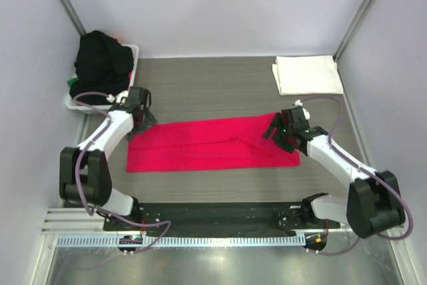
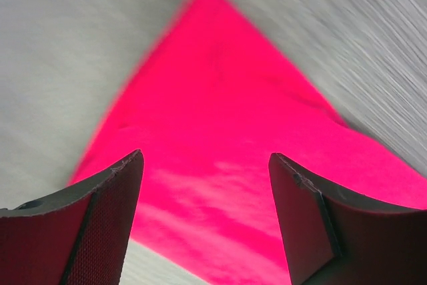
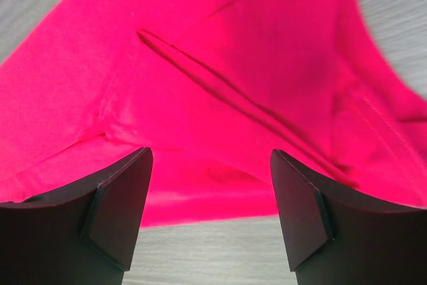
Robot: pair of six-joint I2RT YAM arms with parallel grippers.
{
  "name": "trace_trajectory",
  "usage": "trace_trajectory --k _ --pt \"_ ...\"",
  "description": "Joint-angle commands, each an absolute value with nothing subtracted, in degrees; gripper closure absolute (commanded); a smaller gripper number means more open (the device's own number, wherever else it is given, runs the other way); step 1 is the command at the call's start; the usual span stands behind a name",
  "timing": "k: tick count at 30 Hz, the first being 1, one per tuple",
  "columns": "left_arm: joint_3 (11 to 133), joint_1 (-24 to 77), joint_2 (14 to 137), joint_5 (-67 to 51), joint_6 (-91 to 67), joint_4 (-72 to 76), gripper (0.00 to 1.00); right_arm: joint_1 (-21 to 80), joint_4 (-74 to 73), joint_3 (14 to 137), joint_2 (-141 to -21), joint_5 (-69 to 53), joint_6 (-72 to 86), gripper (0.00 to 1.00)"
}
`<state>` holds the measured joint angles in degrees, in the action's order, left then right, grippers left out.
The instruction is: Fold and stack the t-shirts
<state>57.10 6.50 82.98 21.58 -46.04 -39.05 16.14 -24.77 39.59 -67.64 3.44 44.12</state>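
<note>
Both sets of jaws stand open with nothing between them. The left gripper [image 2: 205,159] has its two dark ribbed fingers [image 2: 107,218] spread apart above a pointed corner of the pinkish-red t-shirt [image 2: 220,118], and the cloth lies flat on the grey table underneath, not pinched. The right gripper [image 3: 210,154] is spread the same way, its smooth dark fingers [image 3: 113,211] hanging over the near edge of the same shirt, where a long crease and a sleeve seam run across the cloth. From above, the left gripper [image 1: 141,115] sits at the far left corner of the shirt and the right gripper [image 1: 277,131] at its right end, where the cloth bunches into a few folds. The pinkish-red t-shirt [image 1: 207,141] lies as a long band from left to right across the middle of the table [image 1: 213,85], between the two arms. A white t-shirt [image 1: 307,75] folded into a neat rectangle rests at the far right corner, well apart from the red one. At the far left a white basket [image 1: 133,50] holds a heap of black cloth [image 1: 100,58] that rises above its rim.
</note>
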Motion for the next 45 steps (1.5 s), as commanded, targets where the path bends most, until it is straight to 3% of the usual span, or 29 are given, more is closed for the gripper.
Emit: trace_trajectory --k 1,7,13,21,28,35,38,45 --pt "60.73 9.92 89.79 18.11 -42.37 -37.52 0.24 17.05 -20.92 42.01 -72.84 2.28 47.02 0.23" --pt "62.32 11.95 97.55 17.49 -41.04 -40.25 0.26 16.35 -21.01 43.24 -84.18 4.04 48.78 0.23" --pt "60.21 12.13 97.65 15.83 -42.8 -43.06 0.26 12.83 -21.09 52.8 -99.01 2.2 45.28 0.23" --pt "49.07 18.97 89.74 6.08 -51.32 -41.23 0.26 12.48 -25.14 88.12 -125.57 -6.23 40.26 0.24" --pt "42.72 35.82 87.89 -2.72 -66.6 -30.53 0.25 13.88 -28.03 117.13 -145.97 -13.53 41.22 0.24" --pt "49.98 49.91 95.18 -10.89 -78.22 -19.08 0.23 14.5 -27.95 143.39 -161.88 -17.93 42.89 0.21" --pt "52.9 54.57 96.16 -11.78 -81.82 -19.25 0.23 14.59 -23.92 144.85 -163.39 -19.16 44.03 0.19" --pt "55.37 63.79 85.97 -6.6 -89.56 -23.02 0.17 14.59 -19.78 142.82 -159.88 -18.46 43.86 0.18"
